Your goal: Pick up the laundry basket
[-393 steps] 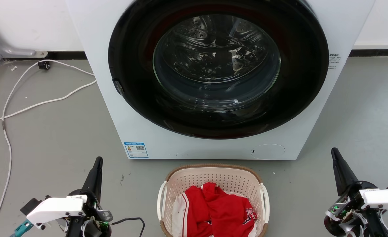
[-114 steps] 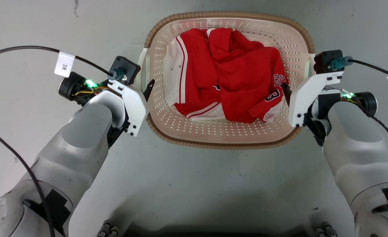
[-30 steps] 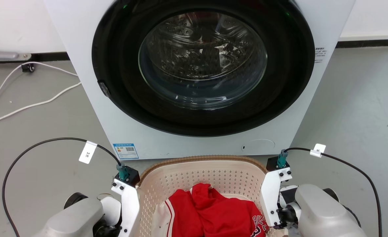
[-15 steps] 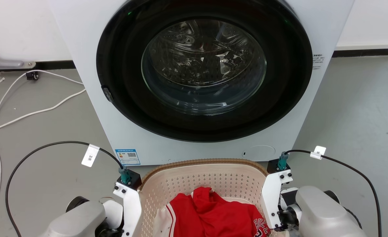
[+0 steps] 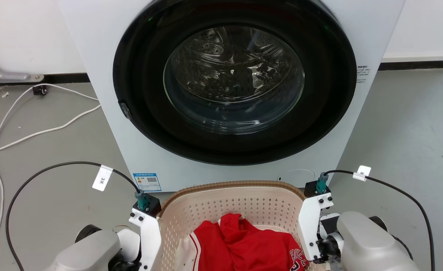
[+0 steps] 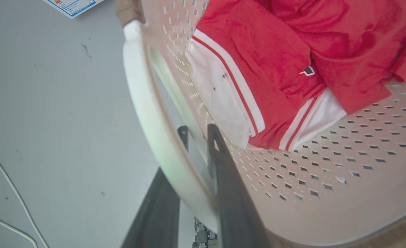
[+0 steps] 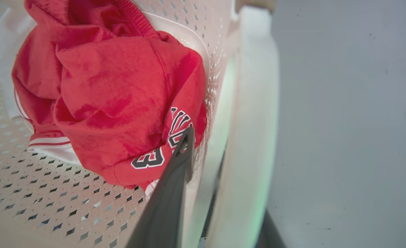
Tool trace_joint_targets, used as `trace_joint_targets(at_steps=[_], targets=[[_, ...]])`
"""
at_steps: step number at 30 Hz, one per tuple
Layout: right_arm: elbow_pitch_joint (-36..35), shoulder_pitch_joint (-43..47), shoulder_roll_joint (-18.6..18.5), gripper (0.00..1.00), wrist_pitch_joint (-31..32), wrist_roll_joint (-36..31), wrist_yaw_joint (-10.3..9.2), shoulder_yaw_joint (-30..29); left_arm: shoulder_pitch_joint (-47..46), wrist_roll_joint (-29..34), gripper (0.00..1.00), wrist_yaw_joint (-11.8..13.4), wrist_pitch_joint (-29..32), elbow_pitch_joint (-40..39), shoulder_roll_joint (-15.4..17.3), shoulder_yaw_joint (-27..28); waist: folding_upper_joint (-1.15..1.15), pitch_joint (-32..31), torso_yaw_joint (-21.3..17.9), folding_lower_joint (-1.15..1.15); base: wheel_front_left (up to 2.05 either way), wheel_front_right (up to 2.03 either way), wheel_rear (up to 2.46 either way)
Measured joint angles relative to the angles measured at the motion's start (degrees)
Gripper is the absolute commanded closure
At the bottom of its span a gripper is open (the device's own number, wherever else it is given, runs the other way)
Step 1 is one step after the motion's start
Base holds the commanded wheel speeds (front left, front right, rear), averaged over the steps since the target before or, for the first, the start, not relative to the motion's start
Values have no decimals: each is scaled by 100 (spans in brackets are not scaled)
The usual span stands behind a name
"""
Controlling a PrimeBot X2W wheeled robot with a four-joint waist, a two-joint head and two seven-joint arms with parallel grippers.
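The laundry basket, cream with a brown woven rim, hangs between my two arms in front of the washing machine. Red and white clothes lie inside it. In the left wrist view my left gripper is shut on the basket's white left handle, one dark finger on each side of it. My right gripper is shut on the white right handle. Its inner finger lies against the perforated wall beside the red jersey, and the handle mostly hides its outer finger.
A white washing machine with a dark round door stands close behind the basket. A white cable trails over the grey floor at the left. Black camera cables loop from both wrists. Open floor lies to the right.
The grippers went from free to shut on the handles, and the head view rose from the basket to the washing machine. In the last second the camera, arms and basket shifted slightly together.
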Motion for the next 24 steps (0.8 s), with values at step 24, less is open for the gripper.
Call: trace_joint_targets(at_steps=[24], targets=[[31,-11,-4,100,7,204,-1,172,1,10,100,0,34,13,-8,-2,0,-53,-48,0,0,0,0]])
